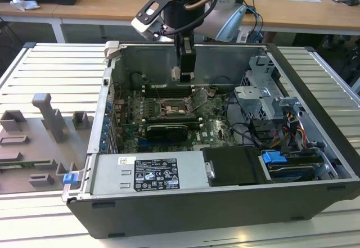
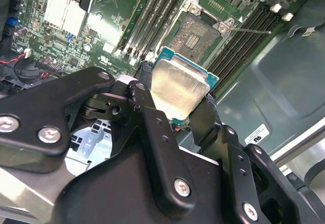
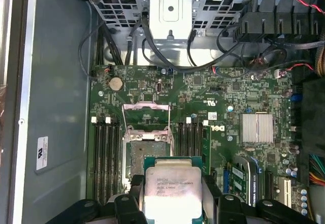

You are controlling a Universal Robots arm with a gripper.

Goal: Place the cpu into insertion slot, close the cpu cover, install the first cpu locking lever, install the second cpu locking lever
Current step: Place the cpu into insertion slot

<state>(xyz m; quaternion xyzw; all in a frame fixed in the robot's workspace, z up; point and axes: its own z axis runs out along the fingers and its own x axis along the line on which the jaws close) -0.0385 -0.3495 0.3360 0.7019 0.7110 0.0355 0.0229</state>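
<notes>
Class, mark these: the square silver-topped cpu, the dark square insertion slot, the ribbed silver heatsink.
square silver-topped cpu (image 3: 170,193), first wrist view, metal top's centre.
dark square insertion slot (image 3: 147,150), first wrist view, bare dark centre.
ribbed silver heatsink (image 3: 256,127), first wrist view, middle fins.

You saw the cpu (image 2: 179,89) topped in dull, smooth silver metal, the insertion slot (image 2: 195,38) rimmed in shinier bare metal, the circuit board (image 3: 244,89) glossy green, and the case wall (image 3: 56,82) matt grey metal.
</notes>
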